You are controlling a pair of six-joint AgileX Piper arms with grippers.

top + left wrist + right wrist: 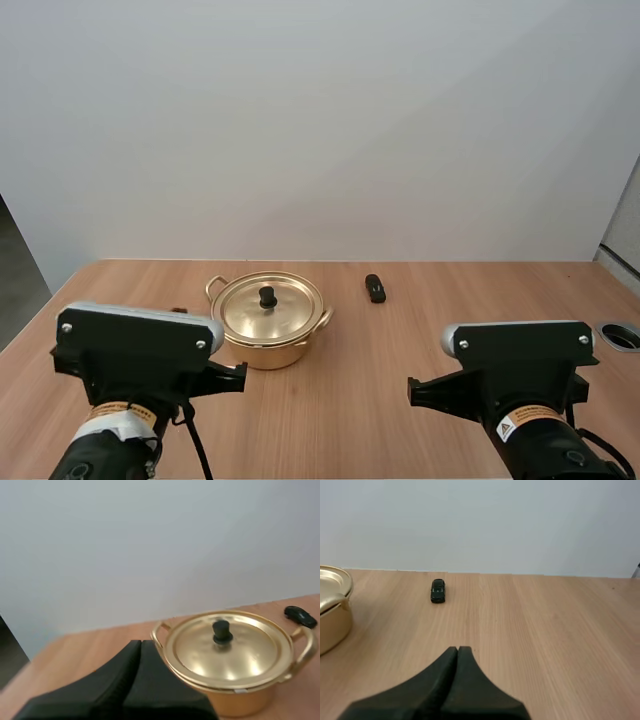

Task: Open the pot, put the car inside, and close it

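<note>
A gold pot (268, 325) stands on the wooden table with its lid (268, 306) on, a black knob (268, 296) at the lid's centre. A small dark toy car (375, 288) lies to the pot's right, farther back. In the left wrist view my left gripper (140, 643) is shut on nothing, its tips just short of the pot (240, 692) and lid (227, 650); the car (300, 616) lies beyond the pot's far handle. My right gripper (457, 650) is shut and empty, well short of the car (438, 590), with the pot's edge (332, 610) off to one side.
A round metal grommet hole (622, 336) sits in the table at the right edge. Bare wood (400, 400) lies between the two arms and in front of the pot. A plain white wall stands behind the table.
</note>
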